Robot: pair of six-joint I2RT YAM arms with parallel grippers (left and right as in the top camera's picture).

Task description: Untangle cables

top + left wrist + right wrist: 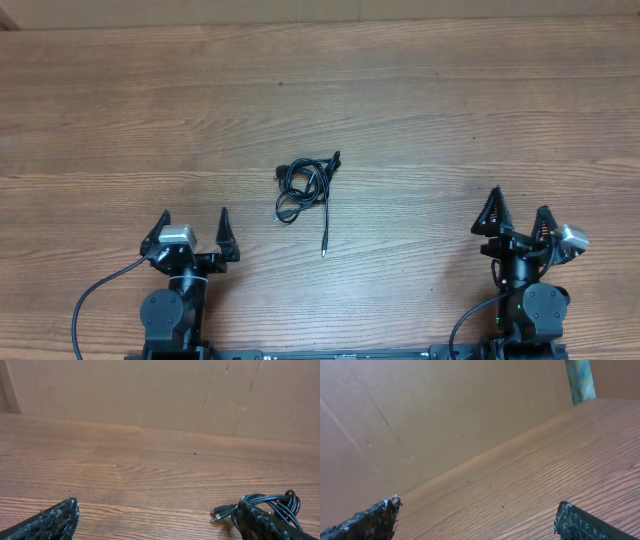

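The cables (pixel 303 188) lie in a small tangled black bundle near the middle of the wooden table, with one straight end (pixel 325 240) trailing toward the front. My left gripper (pixel 193 222) is open at the front left, well short of the bundle. In the left wrist view the cables (pixel 280 505) show at the lower right, partly behind the right fingertip (pixel 260 522), with a plug end (pixel 222 511) sticking out leftward. My right gripper (pixel 519 207) is open at the front right, far from the cables. Nothing sits between its fingertips (pixel 570 520).
Brown cardboard walls (pixel 150 395) stand along the far edge of the wooden table (pixel 450 120). A bluish-green upright strip (pixel 580 380) shows at the wall in the right wrist view.
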